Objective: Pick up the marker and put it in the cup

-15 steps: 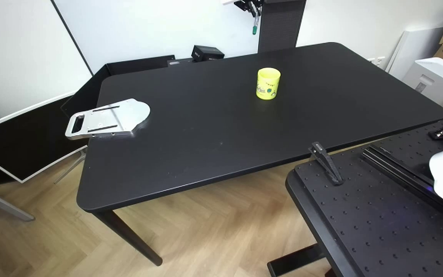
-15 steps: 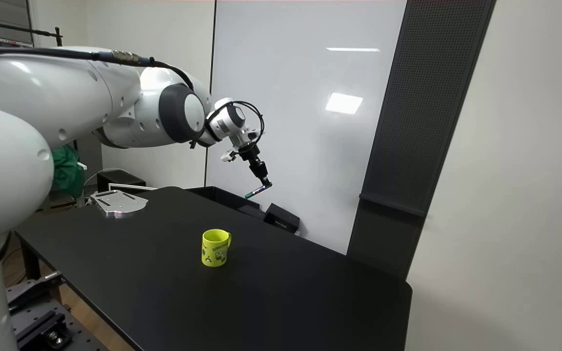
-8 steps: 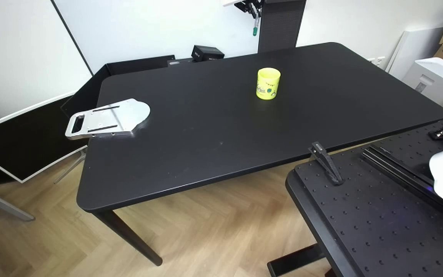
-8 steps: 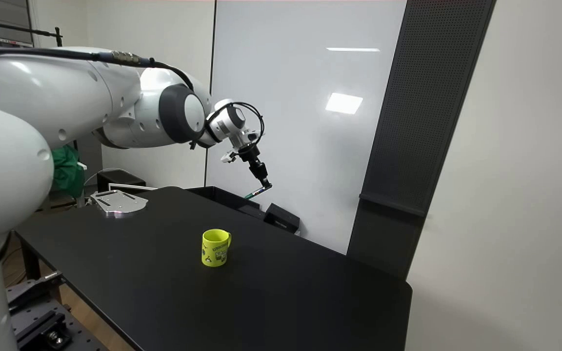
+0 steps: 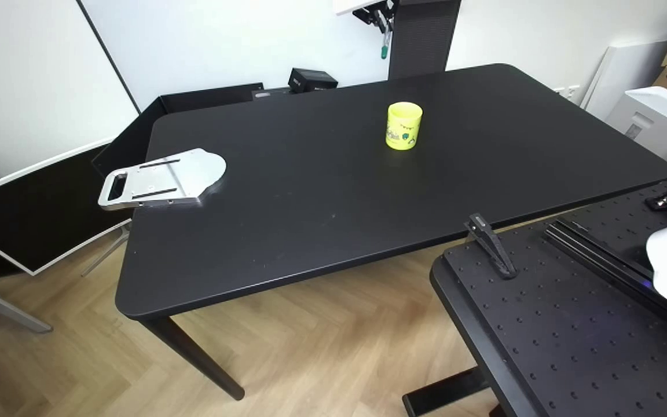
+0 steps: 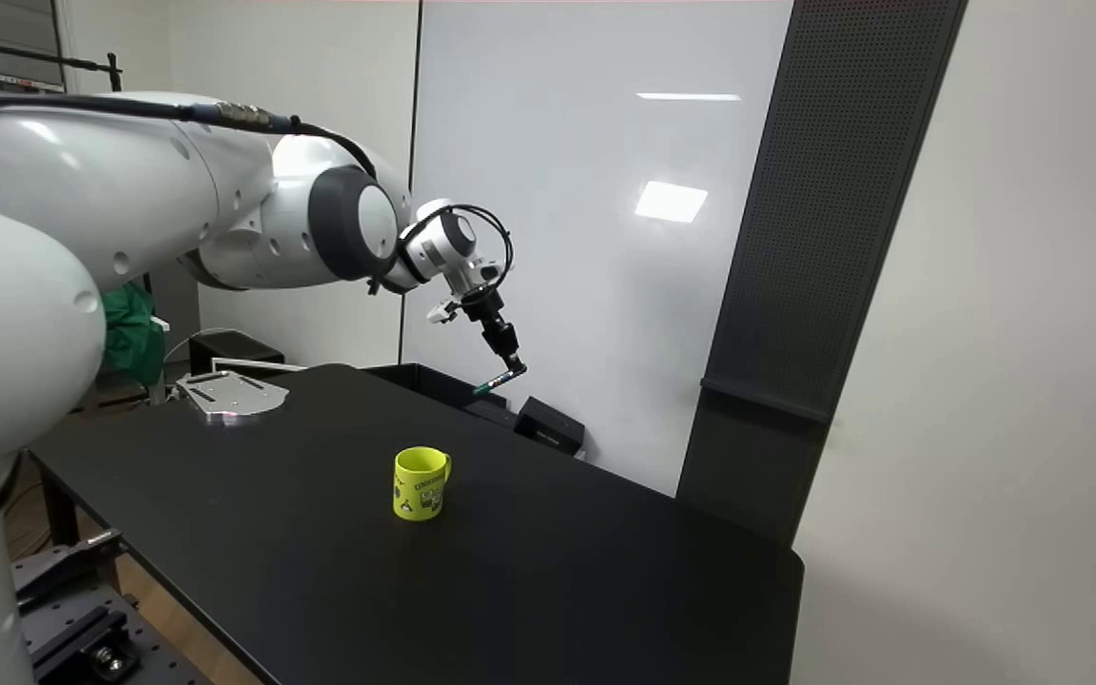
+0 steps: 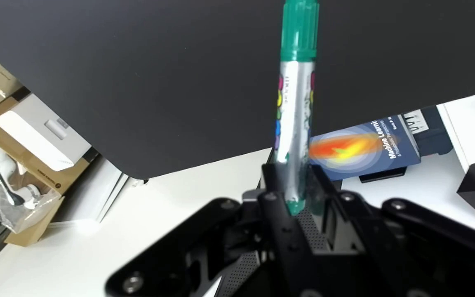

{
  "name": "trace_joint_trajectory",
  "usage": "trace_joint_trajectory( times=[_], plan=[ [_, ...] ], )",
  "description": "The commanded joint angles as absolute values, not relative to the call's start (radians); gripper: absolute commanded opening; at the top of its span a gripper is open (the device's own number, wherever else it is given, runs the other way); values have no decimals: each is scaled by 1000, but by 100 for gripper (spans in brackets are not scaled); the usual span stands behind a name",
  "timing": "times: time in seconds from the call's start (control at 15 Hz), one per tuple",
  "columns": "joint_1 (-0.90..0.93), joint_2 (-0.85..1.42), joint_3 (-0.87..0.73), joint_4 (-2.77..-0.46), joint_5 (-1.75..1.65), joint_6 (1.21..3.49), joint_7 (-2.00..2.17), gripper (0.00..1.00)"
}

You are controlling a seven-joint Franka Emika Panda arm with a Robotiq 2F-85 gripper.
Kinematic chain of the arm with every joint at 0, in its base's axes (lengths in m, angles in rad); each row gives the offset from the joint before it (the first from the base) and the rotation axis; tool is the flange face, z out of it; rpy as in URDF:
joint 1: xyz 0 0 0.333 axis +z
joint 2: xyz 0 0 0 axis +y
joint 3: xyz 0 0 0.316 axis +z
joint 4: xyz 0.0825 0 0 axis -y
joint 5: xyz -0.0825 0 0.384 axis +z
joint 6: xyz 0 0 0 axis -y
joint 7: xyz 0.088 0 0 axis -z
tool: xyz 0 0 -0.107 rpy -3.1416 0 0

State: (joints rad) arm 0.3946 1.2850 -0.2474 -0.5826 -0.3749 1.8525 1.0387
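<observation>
The marker has a silver-white barrel and a green cap. It shows in the wrist view [image 7: 297, 95] and in both exterior views [image 5: 384, 51] [image 6: 499, 382]. My gripper [image 7: 292, 181] is shut on its rear end, and the green cap points away from the fingers. In an exterior view, the gripper [image 6: 518, 365] holds the marker tilted, cap end lower, in the air by the table's far edge. The yellow cup [image 5: 403, 127] stands upright on the black table [image 5: 310, 191], apart from the marker. Its handle shows in an exterior view [image 6: 420, 485]. The cup is out of the wrist view.
A flat silver plate with a handle slot [image 5: 165, 176] lies at one table end. A black box [image 6: 550, 425] stands behind the table edge, before a whiteboard [image 6: 596, 238]. A tall dark perforated panel [image 6: 833, 219] stands beside it. A book [image 7: 361, 148] shows beyond the table.
My gripper has moved slightly down with the marker in its grip, and slightly left in an exterior view. The cup and the silver plate have not moved.
</observation>
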Motion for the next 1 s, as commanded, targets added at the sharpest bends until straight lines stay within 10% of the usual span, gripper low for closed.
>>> trace_joint_trajectory(
  times=[0.0,0.93],
  plan=[
    [403,1253,-242,-627,-381,1861,1014,5],
    [361,1066,-250,-945,-399,2034,884,5]
  ],
)
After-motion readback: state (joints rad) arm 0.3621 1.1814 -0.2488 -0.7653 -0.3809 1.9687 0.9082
